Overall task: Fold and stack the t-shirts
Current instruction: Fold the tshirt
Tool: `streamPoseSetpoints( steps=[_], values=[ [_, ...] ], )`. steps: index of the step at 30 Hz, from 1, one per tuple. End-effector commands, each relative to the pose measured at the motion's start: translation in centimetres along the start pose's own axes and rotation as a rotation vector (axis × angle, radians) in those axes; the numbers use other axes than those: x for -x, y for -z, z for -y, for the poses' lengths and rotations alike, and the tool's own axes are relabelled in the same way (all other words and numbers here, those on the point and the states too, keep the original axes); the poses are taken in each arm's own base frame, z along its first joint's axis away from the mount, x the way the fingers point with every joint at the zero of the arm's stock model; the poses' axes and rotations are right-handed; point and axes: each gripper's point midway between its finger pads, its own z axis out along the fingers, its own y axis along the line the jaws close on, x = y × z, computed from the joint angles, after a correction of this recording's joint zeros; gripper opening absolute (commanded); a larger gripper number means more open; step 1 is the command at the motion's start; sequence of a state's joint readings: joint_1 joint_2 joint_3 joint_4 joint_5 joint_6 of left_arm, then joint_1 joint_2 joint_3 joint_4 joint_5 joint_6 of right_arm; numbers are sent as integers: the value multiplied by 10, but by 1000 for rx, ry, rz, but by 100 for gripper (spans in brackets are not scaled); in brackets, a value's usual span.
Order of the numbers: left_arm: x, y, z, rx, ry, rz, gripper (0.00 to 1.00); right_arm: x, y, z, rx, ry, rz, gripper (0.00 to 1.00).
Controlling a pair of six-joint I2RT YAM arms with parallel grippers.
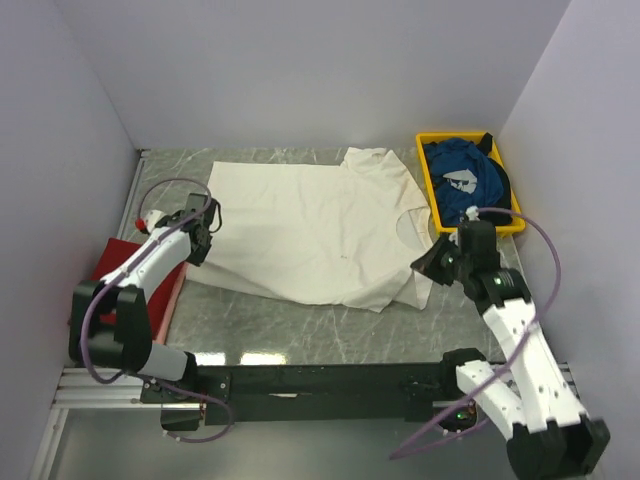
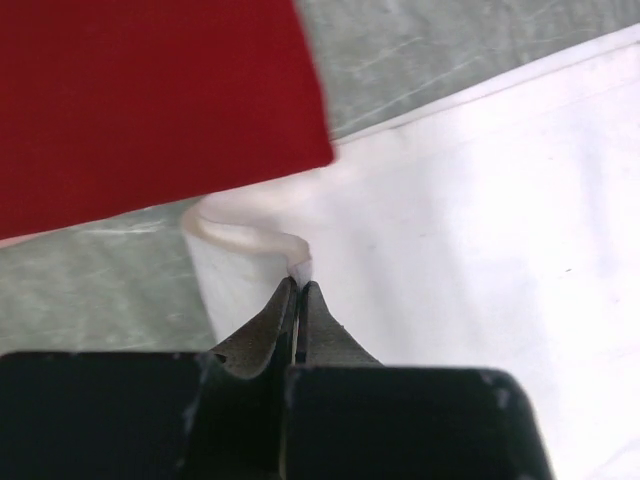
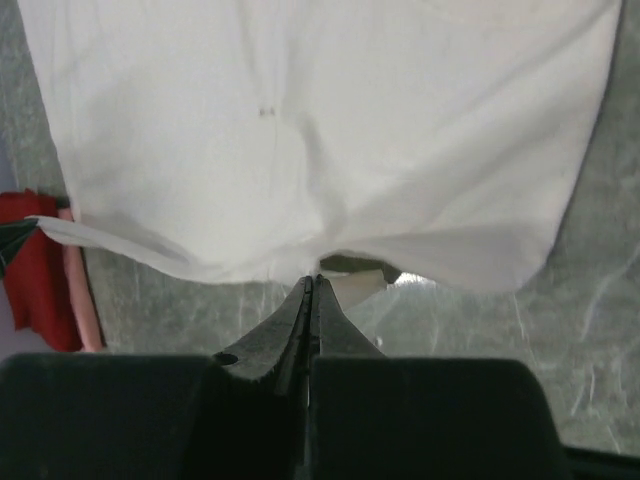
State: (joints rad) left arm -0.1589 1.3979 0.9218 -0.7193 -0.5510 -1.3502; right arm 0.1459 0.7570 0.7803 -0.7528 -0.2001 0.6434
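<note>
Cream-white t-shirt (image 1: 310, 230) is clamped in our left gripper (image 2: 300, 290) and right gripper (image 3: 312, 288); we should lift both evenly, keeping the cloth taut.

Top external view: high above and behind the arms, looking down across the table (image 1: 300, 325) toward the back wall at 12 o'clock. Left wrist view: very close over the cloth, with the left gripper (image 2: 300, 285) at 6 o'clock. Right wrist view: slightly farther off, with the right gripper (image 3: 312, 283) at 6 o'clock. All three views share the cream-white t-shirt (image 1: 310, 225) and the dark red t-shirt (image 1: 118, 258).
</note>
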Motion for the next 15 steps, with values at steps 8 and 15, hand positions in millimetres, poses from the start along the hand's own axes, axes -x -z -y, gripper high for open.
streamPoseSetpoints(
  steps=[8,15],
  values=[
    [12,-19,44,51,-34,60,1,92,-82,-33,-56,60,73,0],
    [17,-30,46,65,-11,58,1,111,-117,-36,-72,63,41,0]
  ],
)
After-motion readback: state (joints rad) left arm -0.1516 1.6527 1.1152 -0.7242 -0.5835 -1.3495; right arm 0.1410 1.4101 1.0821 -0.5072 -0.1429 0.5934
